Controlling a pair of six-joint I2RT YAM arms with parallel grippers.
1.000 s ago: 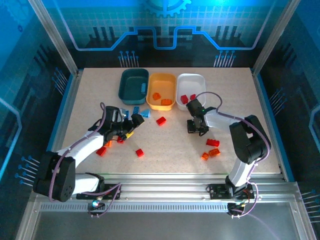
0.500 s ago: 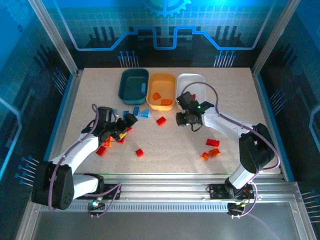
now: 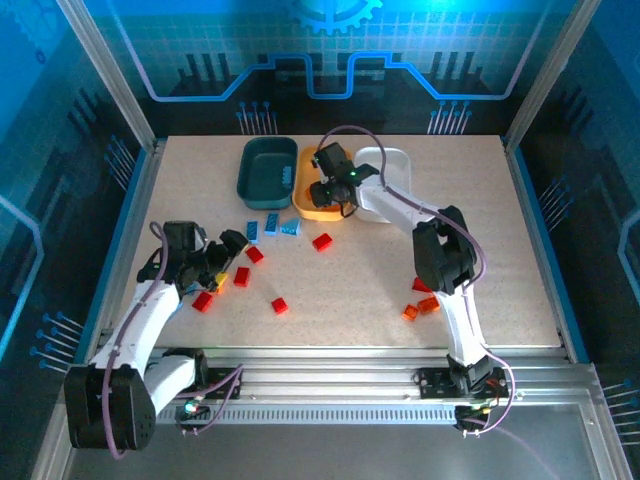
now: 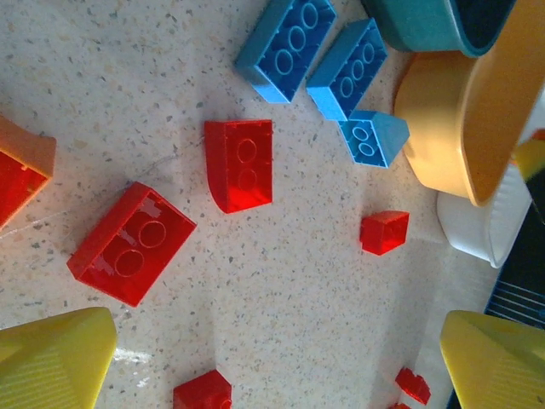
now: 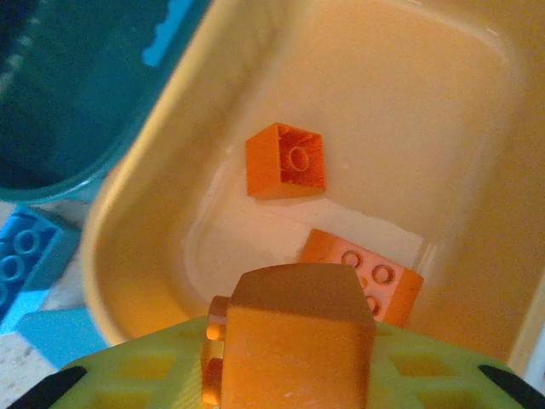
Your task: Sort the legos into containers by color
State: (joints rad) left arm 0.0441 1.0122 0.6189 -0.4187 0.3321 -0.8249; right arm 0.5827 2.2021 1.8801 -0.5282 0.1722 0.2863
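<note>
Holding an orange brick (image 5: pixel 294 336) over the yellow-orange tray (image 5: pixel 426 85). The right gripper (image 3: pixel 327 192) has its jaws nearly closed on the brick's sides, and the brick hangs clear of the tray floor. Two orange bricks lie in the tray below and just beyond the jaws: a small orange brick (image 5: pixel 285 160) and a longer orange brick (image 5: pixel 375 277). The dark teal tray (image 5: pixel 68 94) sits just beside the jaws, past the near wall.

Left gripper (image 4: pixel 272 358): jaws spread wide and holding nothing, poised above the tabletop (image 4: pixel 281 290). Ahead of the jaws lie a curved red brick (image 4: pixel 241 164) and a square red brick (image 4: pixel 130 243), close together. Three blue bricks (image 4: pixel 347 68) lie farther ahead.

Risks (judgement):
- A release from this height could bounce the held brick off the two below it. The tray wall is shallow, so the brick could hop into the teal tray or onto the tabletop.
- The right jaws hang close to the near wall. Lowering them could catch the rim and shove the tray into its neighbours.
- The left jaws are wide enough to span both red bricks. Closing could pinch them askew or flick one away.
- The white tray (image 3: pixel 395 160) lies under the right arm. If the left arm reaches there now, the arms could collide.
</note>
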